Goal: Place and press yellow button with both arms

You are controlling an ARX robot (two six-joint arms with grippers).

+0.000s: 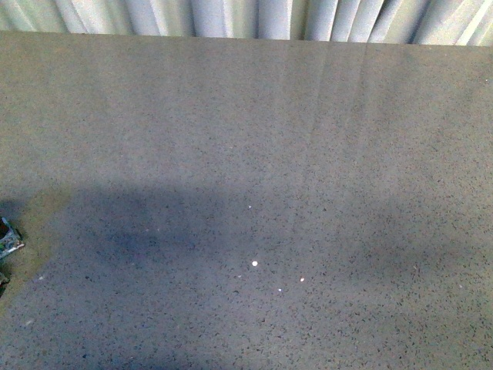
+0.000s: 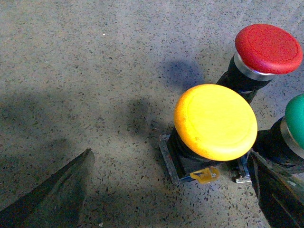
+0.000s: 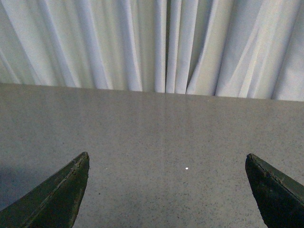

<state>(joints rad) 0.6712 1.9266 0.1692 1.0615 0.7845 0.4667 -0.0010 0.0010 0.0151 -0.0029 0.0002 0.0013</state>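
Speckled tabletop [image 2: 71,71]. Left pincer [image 2: 166,194] wide near yellow button [image 2: 215,122]; right pincer [image 3: 166,190] wide, empty. Centre before closing, avoiding red button [image 2: 268,47].

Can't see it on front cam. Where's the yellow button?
Left wrist view only: the yellow button stands on the table ahead of the open left gripper, beside a red button and a green button.

No legible txt, labels or nos. on yellow button [image 2: 215,121] or elsewhere.
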